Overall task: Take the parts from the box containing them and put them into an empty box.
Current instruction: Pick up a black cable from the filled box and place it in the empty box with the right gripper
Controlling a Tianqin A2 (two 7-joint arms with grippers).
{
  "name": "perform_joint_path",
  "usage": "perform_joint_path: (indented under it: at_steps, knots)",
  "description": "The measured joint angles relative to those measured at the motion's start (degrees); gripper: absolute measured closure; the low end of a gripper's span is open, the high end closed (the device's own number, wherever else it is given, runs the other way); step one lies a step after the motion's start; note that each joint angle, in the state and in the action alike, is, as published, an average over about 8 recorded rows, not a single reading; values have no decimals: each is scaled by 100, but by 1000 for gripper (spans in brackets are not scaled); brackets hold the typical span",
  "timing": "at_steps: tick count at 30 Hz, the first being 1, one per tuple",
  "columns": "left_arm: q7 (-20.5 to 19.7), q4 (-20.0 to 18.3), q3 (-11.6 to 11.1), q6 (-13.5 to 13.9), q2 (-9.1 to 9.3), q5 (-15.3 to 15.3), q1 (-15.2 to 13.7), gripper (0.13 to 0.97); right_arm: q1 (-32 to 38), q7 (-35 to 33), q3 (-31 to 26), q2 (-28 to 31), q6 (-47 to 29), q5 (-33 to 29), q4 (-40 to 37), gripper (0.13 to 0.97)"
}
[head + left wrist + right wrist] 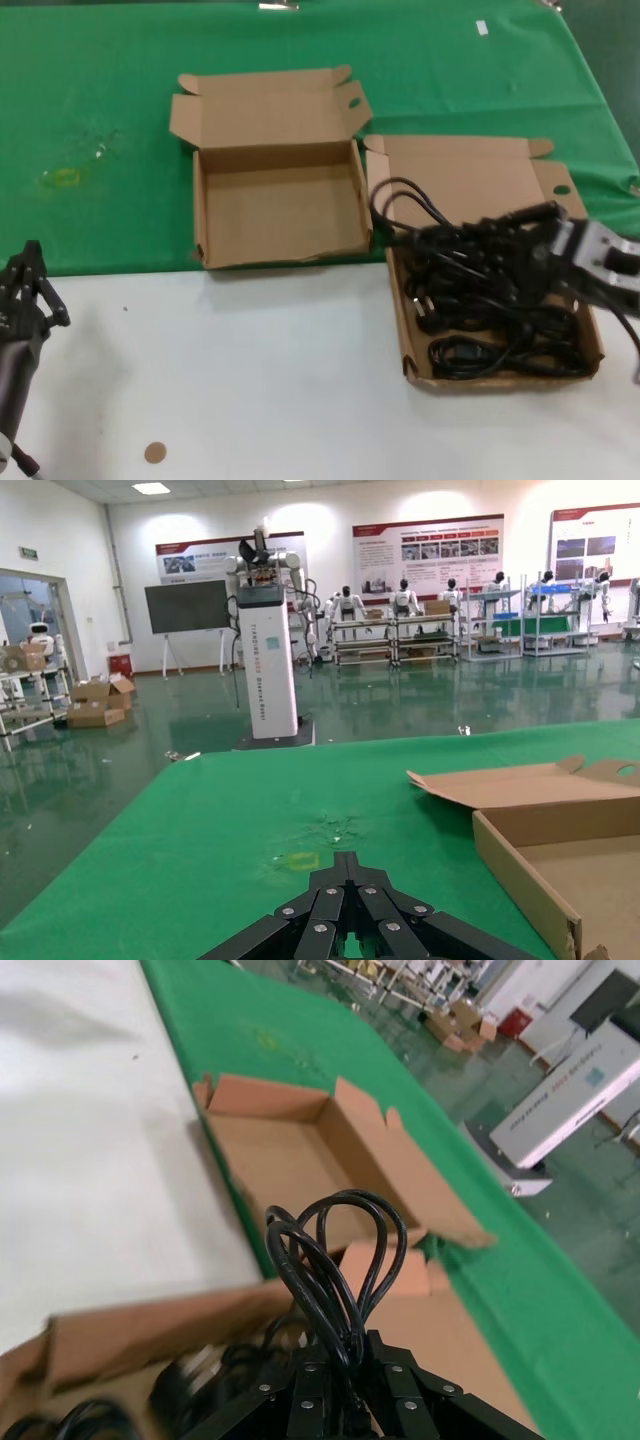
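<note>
The right gripper (pixel 470 238) had its jaws clamped on a bundle of black power cords (pixel 440 235), held just above the full box (pixel 590 345) at the surface's right edge, presumably to carry it to the empty box (pixel 205 215) alongside. The right wrist view showed the pinched loops (pixel 335 1260) standing up from the jaws. The left gripper (pixel 25 290) waited at the surface's left edge, jaws apparently shut.

A green cloth (pixel 100 100) covers the far table half, with a white surface (pixel 250 370) nearer. A small brown disc (pixel 154 452) lies on the white. A yellowish stain (pixel 60 178) marks the cloth.
</note>
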Motion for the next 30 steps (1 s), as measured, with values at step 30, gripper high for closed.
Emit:
perform_joint_path:
  at_steps: [30]
  knots:
    - [0,0,0,0,0,0,0,953,3024,247,-1335,-2970,-641,-2064,-2208,886]
